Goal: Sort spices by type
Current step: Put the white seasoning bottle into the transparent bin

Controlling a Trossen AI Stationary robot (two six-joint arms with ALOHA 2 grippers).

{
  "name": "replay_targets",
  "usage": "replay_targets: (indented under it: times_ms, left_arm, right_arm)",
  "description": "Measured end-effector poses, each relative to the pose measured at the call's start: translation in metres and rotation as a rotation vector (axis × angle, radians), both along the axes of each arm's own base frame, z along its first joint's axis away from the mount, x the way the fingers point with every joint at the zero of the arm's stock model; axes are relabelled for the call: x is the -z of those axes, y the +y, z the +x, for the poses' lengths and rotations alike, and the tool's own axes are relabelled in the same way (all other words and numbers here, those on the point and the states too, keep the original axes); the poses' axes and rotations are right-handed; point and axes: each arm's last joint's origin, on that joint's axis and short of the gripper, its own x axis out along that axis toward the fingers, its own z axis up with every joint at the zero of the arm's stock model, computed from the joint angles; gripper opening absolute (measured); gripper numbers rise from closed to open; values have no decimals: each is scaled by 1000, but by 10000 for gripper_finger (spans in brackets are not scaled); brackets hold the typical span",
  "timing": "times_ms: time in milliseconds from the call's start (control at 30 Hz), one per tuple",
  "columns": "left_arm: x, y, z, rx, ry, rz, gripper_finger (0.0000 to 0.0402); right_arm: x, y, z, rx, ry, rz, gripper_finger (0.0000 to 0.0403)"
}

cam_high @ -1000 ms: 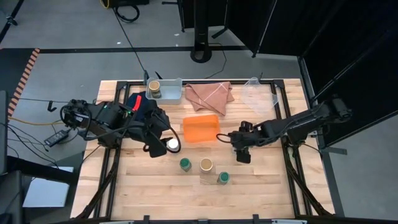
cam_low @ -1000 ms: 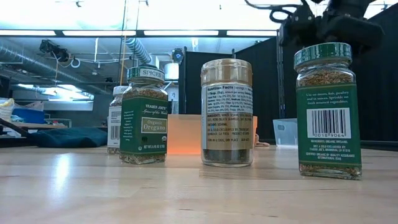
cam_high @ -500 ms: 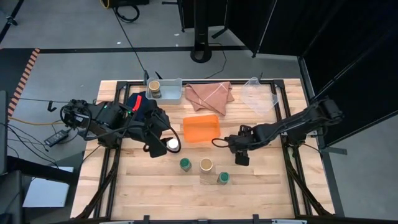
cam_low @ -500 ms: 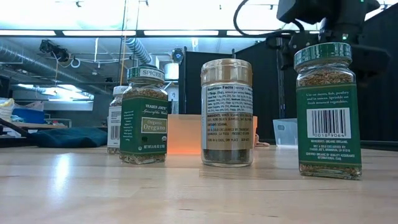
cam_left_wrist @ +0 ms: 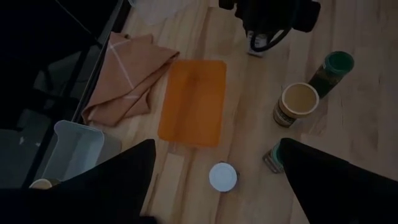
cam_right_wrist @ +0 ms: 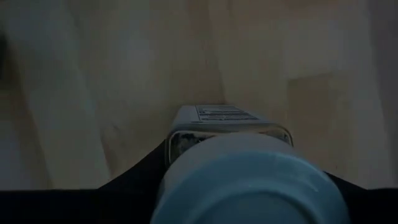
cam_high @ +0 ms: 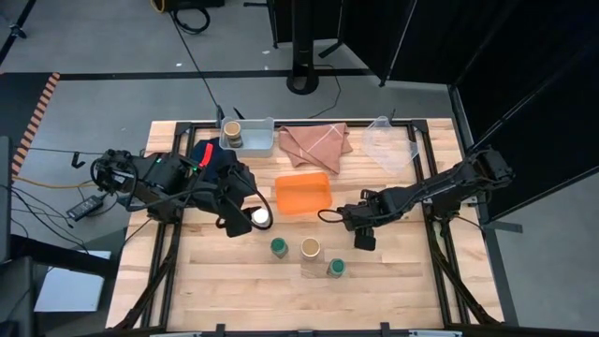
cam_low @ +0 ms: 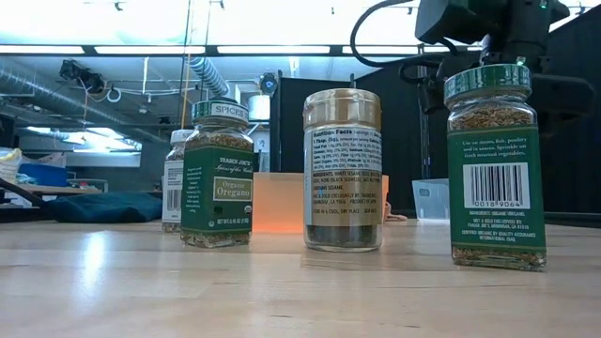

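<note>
Gripping a white-capped jar (cam_right_wrist: 239, 168), the right gripper (cam_high: 364, 240) sits low over the table's right-centre, just right of the orange tray (cam_high: 302, 194). Its wrist view shows the pale cap and the jar's label held tight between the 2 dark fingers, jar and table close below, so the step in hand reads as the pick-up of 1 white-capped spice.

The other white-capped jar (cam_high: 259, 218) stands left of the tray, directly under the left gripper (cam_high: 245, 208), whose fingers are spread wide and hold nothing. 2 green-capped jars (cam_high: 279, 247) (cam_high: 335, 268) and 1 tan-capped jar (cam_high: 310, 249) stand in a loose row nearer the front edge, none touching. A second tan cap (cam_high: 231, 132) shows inside the grey bin (cam_high: 264, 141) at the back, beside a folded cloth (cam_high: 315, 142).

Next, the right arm probably needs to lift the jar straight up, clear of the table, then carry it back toward the clear bin at the back right. The green jar at the right of the row stands close to the gripper, so height matters before any sideways travel.
</note>
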Motion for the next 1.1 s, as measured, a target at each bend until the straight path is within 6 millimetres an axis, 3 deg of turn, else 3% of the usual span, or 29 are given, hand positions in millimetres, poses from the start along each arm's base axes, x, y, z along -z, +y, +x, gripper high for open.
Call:
replay_targets:
  times_ms: [200, 433, 733, 1100]
  left_arm:
    - [0, 0, 0, -5, -6, 5, 348]
    - [-1, 0, 1, -14, -19, 16, 348]
    - [-2, 1, 2, -35, -38, 40, 348]
    - [-2, 1, 2, -38, -45, 41, 348]
  right_arm:
    - [-15, -3, -6, 0, -46, 68, 201]
    - [-39, -20, -14, 73, -140, 99, 201]
    - [-61, -58, -26, 221, -240, 86, 201]
    - [-63, -106, -39, 448, -216, 24, 201]
